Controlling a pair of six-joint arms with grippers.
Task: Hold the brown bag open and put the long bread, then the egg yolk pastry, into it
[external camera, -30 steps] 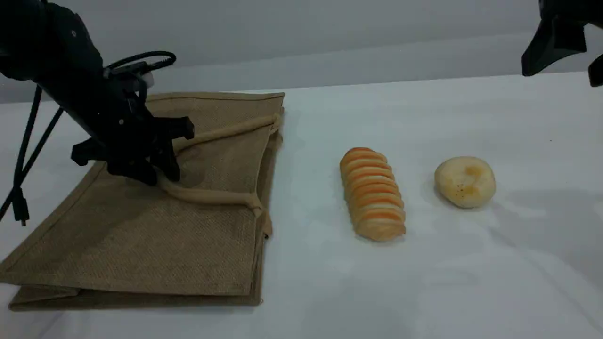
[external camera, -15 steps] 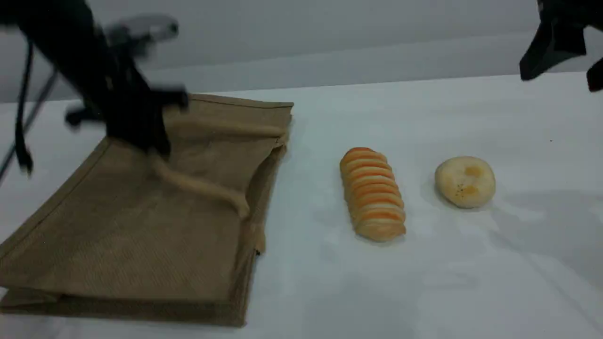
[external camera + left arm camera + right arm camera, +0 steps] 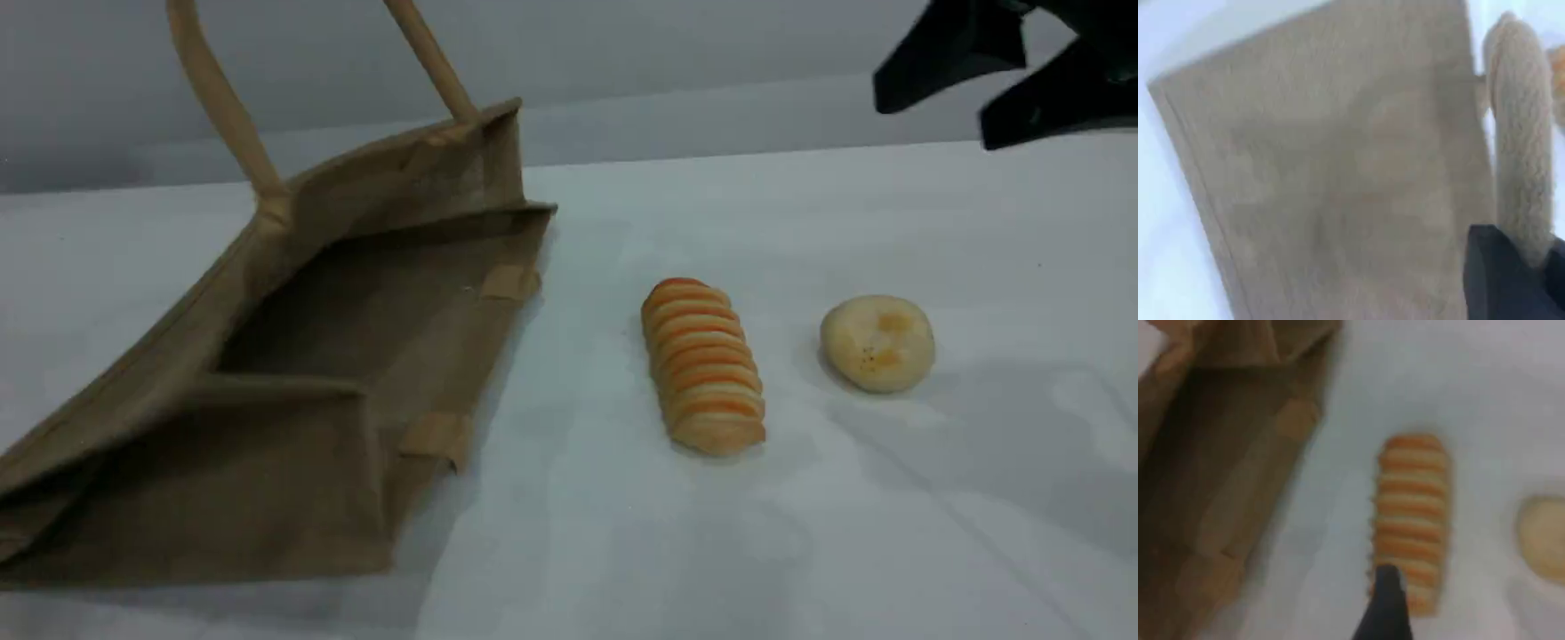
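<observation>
Jute, tan: brown bag (image 3: 267, 480) lies on its side on the bench (image 3: 622, 551), mouth gaping, upper handle (image 3: 222, 107) drawn taut upward and pinched in the left hand (image 3: 1521, 267). Long bread (image 3: 704, 366) sits just right of the bag's mouth; egg yolk pastry (image 3: 877, 344) farther right. Right hand (image 3: 933, 114), fingers wide and empty, hangs high to the bag's right.

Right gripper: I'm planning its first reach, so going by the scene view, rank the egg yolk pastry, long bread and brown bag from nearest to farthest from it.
From the right gripper, raised at the top right:
1. egg yolk pastry, on the table's right side, below the gripper.
2. long bread, mid-table, left of the pastry.
3. brown bag, far left.
</observation>
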